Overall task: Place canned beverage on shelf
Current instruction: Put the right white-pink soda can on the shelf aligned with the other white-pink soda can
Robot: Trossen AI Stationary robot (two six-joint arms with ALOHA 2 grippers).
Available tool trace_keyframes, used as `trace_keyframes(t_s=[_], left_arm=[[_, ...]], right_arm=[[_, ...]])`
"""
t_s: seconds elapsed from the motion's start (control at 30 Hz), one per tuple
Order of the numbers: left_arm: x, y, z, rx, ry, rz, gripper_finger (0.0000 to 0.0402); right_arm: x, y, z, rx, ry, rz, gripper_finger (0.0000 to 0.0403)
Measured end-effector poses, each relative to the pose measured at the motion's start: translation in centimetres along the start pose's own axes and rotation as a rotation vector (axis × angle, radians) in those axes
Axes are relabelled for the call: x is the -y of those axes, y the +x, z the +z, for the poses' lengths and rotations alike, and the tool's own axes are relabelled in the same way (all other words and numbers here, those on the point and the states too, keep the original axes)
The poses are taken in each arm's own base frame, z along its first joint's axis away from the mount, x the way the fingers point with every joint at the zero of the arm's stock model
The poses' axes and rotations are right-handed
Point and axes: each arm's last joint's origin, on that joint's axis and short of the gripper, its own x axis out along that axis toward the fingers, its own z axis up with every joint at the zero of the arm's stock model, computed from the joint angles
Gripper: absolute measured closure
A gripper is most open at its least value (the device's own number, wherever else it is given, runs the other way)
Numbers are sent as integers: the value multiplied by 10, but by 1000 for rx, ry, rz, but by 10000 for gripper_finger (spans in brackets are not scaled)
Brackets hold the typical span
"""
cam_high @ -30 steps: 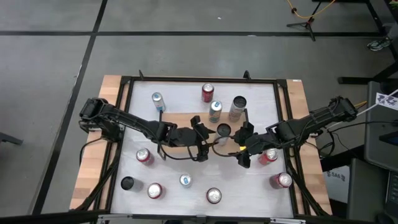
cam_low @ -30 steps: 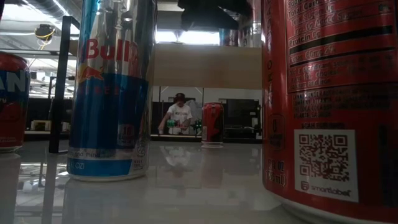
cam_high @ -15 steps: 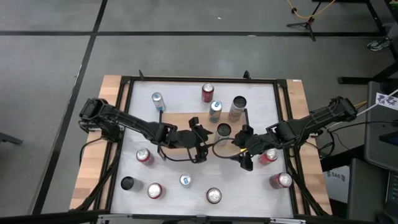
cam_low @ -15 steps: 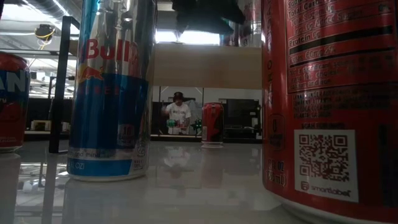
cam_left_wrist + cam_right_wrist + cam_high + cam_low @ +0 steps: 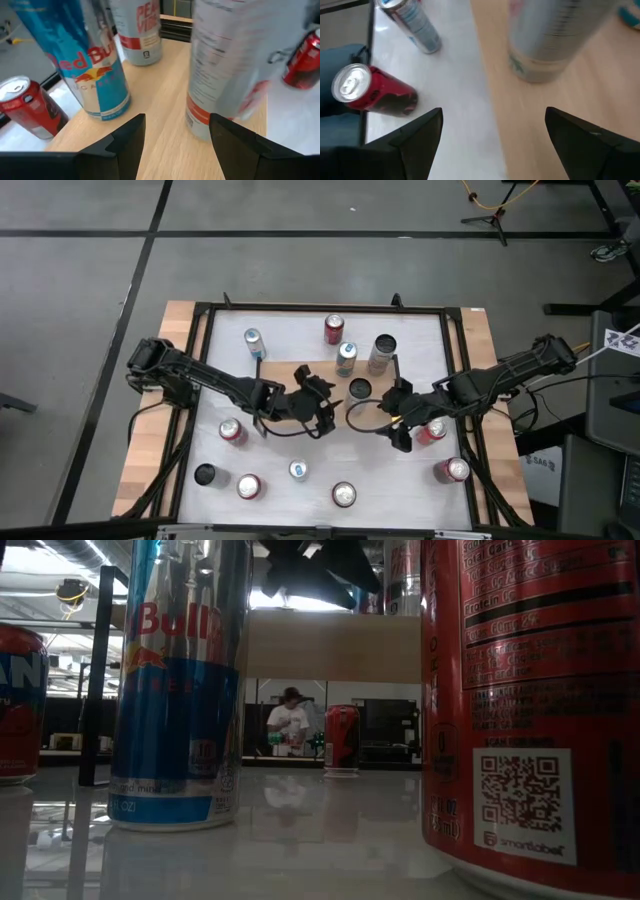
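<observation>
Person [image 5: 289,723] (perhaps standing) beyond table [image 5: 420,480]

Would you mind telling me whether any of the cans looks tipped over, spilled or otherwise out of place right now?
Nothing stands out. The cans on the shelf and on the white tabletop all stand upright, and no spill shows. Both the left gripper and the right gripper are open and empty above the shelf.

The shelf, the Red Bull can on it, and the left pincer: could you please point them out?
shelf [image 5: 165,105]: left wrist view, bare wooden top.
Red Bull can [image 5: 95,70]: left wrist view, printed side.
left pincer [image 5: 177,137]: left wrist view, between the open fingertips.
</observation>
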Motion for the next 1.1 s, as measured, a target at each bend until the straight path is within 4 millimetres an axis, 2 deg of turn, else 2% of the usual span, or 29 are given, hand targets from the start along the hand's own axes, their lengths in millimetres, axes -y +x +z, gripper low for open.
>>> trace_keyframes(t_s=[0.17,0.43,0.83,1.1], left_arm=[[0,1,3,27,-31,-7,190],[2,2,6,59,-57,-21,190],[18,38,-14,104,-92,-36,190],[14,46,-13,112,-104,-30,190]], right_arm=[[2,-8,0,17,4,6,61],[2,-8,0,15,3,3,61],[2,-8,-1,9,15,3,61],[4,-8,-4,-13,23,-21,61]])
